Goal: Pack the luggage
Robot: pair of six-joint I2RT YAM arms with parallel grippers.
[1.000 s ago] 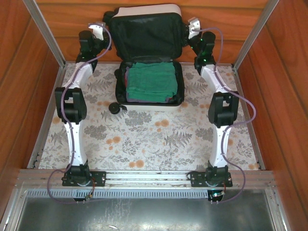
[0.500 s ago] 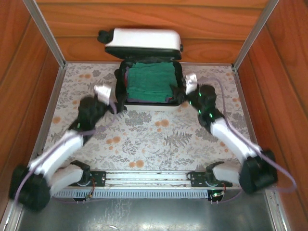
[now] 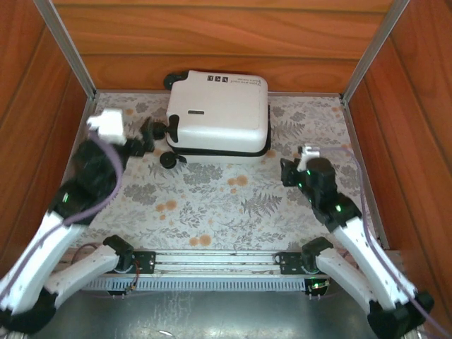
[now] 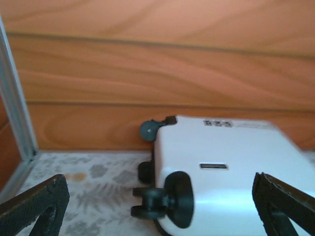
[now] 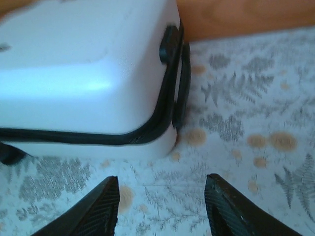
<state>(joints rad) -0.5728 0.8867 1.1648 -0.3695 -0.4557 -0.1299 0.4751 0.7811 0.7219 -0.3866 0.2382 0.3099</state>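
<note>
Luggage closed on floral cloth, wooden walls around.

The left arm and right arm have white links, black joints, lilac cables and green lights; the fingers are black and ribbed.

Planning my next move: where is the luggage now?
Top view: the luggage lies closed at the far centre, by the wooden back wall.

Lab test booth: wood-panel walls, aluminium posts, floral table cover.
</note>
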